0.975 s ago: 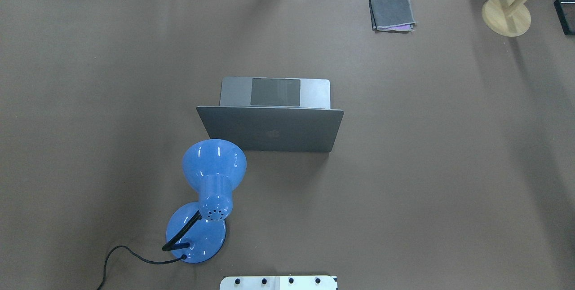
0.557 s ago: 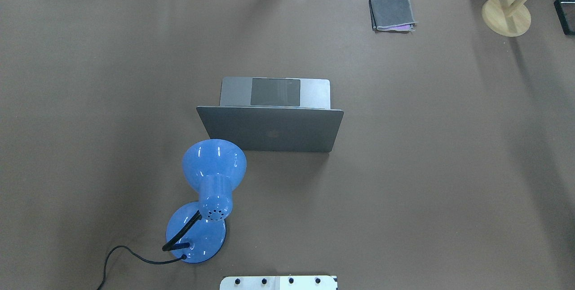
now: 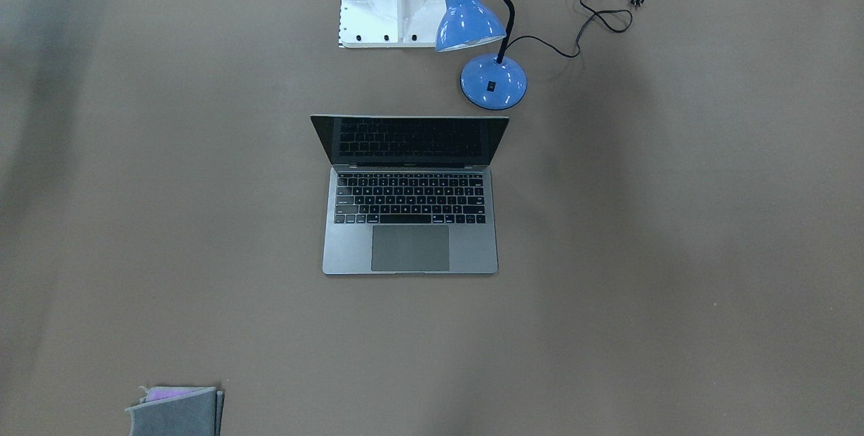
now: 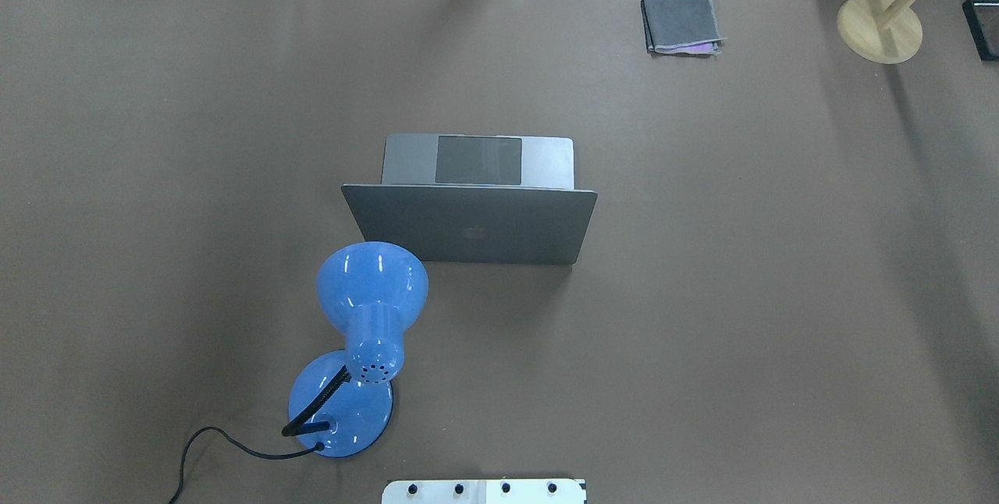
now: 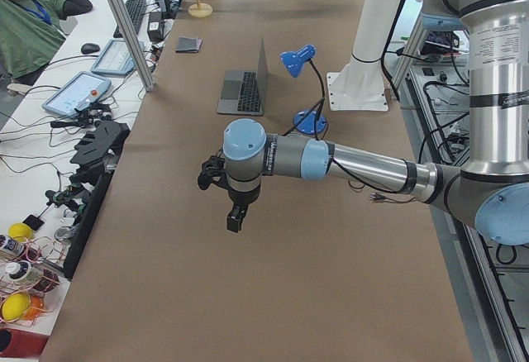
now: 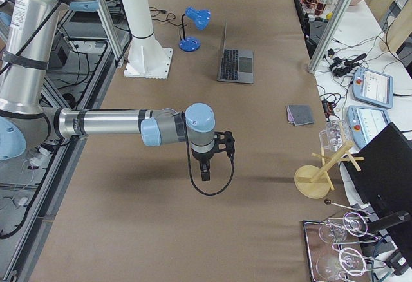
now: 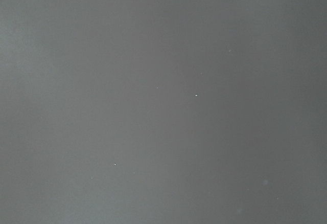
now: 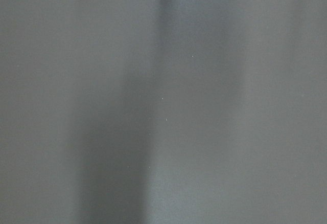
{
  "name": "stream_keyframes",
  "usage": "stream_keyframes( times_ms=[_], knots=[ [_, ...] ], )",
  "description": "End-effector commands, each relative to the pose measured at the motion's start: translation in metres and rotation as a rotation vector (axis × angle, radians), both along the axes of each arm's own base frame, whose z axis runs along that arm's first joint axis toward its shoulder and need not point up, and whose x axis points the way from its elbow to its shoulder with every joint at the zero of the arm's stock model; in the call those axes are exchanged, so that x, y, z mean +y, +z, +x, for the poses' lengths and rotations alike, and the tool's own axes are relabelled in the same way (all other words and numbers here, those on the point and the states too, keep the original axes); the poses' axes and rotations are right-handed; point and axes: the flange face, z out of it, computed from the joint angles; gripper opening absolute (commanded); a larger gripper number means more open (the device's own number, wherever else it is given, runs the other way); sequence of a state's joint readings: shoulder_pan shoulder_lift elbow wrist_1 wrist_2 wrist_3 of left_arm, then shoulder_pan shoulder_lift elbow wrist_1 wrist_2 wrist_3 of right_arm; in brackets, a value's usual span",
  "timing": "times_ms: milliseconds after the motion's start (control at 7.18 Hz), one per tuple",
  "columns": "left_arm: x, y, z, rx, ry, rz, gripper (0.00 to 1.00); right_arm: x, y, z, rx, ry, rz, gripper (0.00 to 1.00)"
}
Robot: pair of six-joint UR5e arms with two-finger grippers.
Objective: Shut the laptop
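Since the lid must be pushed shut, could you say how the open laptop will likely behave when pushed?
The laptop looks like rigid metal, so its lid should probably pivot at the hinge, not flex. It is slim and lies flat on the smooth table cover, so it might slide.

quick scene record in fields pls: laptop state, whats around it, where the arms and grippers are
laptop: open, lid raised, screen dark, mid-table, nothing touching it
left gripper: hovers over bare table, far from the laptop; open or shut cannot be told
right gripper: hovers near the opposite table end; open or shut cannot be told
blue lamp: behind the lid, robot's left side; base apart from the laptop
grey cloth: folded, far edge, robot's right
wooden stand: far right corner
task status: lid not yet closed
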State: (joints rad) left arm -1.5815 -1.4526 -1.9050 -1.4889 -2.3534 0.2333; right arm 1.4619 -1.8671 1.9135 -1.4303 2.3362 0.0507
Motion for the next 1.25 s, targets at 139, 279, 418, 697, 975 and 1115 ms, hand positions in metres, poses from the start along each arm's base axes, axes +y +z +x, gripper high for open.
stream_keyframes(
  times_ms=[139,279,418,697,975,1115],
  knots=[
    [-0.045,-0.012,0.0,0.004,-0.033,0.271,0.98,-0.013,-0.031,-0.002,-0.023,0.007,0.146,1.0],
    [-0.062,-0.016,0.001,0.039,-0.095,0.227,0.98,-0.013,-0.035,-0.002,-0.029,0.011,0.186,1.0],
    [-0.064,-0.018,0.001,0.044,-0.089,0.278,0.98,-0.016,-0.041,-0.003,-0.035,0.014,0.213,1.0],
    [-0.067,-0.042,0.023,0.169,-0.025,0.339,0.98,-0.014,-0.062,-0.025,-0.177,0.058,0.182,1.0],
    [-0.08,-0.079,0.088,0.239,0.05,0.373,0.97,-0.009,-0.094,-0.078,-0.299,0.117,0.13,0.99],
    [-0.075,-0.095,0.1,0.302,-0.014,0.344,0.94,-0.004,-0.113,-0.096,-0.343,0.133,0.091,0.93]
  ],
)
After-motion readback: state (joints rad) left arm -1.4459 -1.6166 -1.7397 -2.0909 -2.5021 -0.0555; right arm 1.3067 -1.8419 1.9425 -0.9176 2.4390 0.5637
